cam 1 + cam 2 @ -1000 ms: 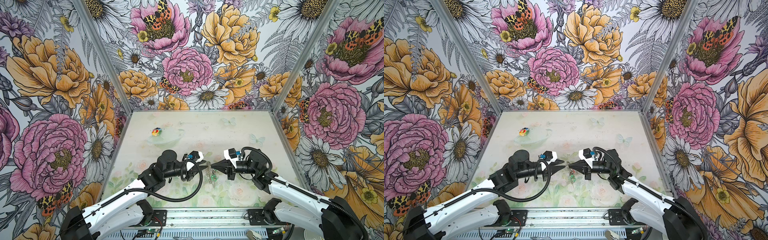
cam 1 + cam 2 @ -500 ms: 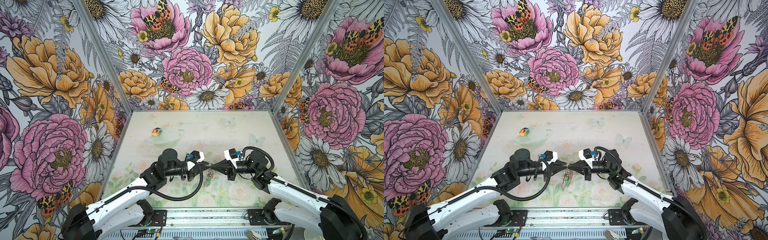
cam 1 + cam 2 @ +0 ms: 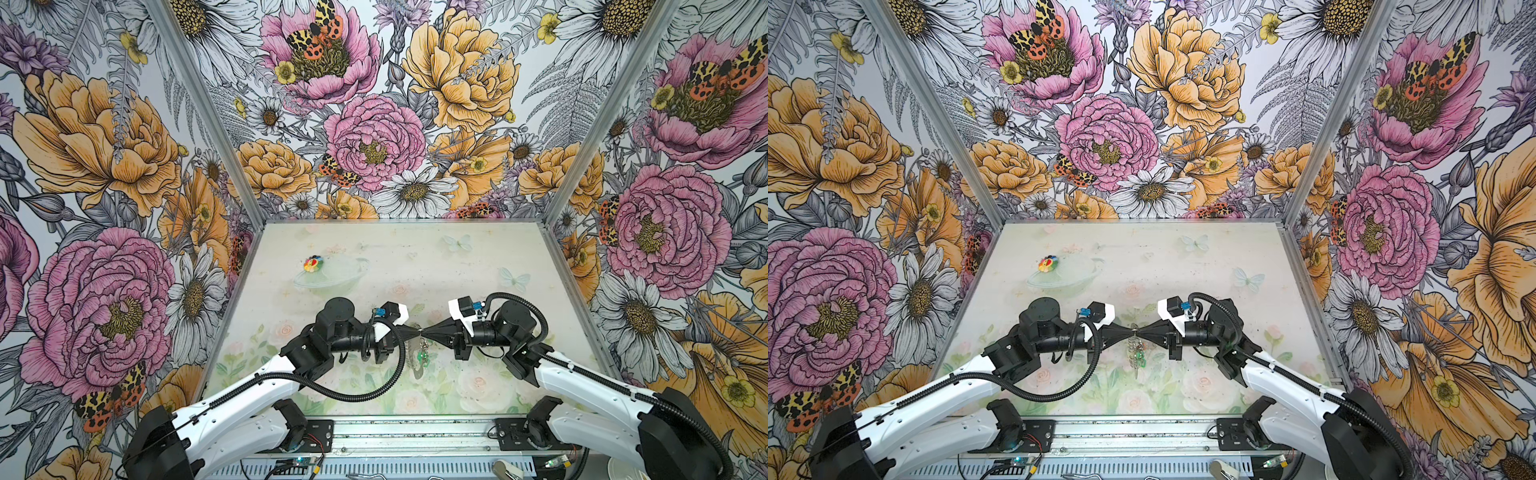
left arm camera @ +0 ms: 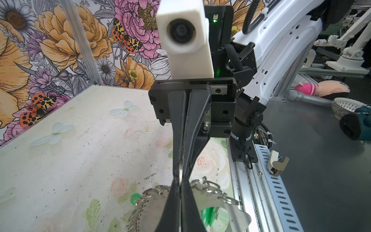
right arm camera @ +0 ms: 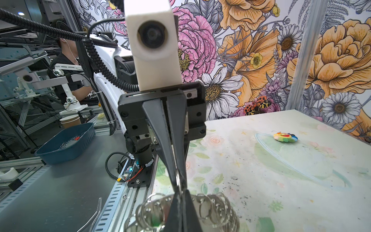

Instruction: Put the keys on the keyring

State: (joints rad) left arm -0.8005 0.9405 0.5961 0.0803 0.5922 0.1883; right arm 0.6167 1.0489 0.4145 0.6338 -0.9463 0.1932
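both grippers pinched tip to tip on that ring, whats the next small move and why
Probably a slight pull apart, to pry the wire loop open. The left gripper and right gripper are both shut on it, tip to tip, while the keyring hangs below with a green key against it; whether that key is threaded is unclear.

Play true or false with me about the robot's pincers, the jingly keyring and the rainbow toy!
1. The left pincer and the right pincer meet tip to tip. True.
2. The keyring lies flat on the table. False: it hangs from the pincer tips.
3. Both pincers are wide open. False: both are shut on the keyring's wire loops.
4. The rainbow toy is in the right pincer. False: it lies on the table, apart from both arms.
5. The keys show green at the hanging keyring. True.
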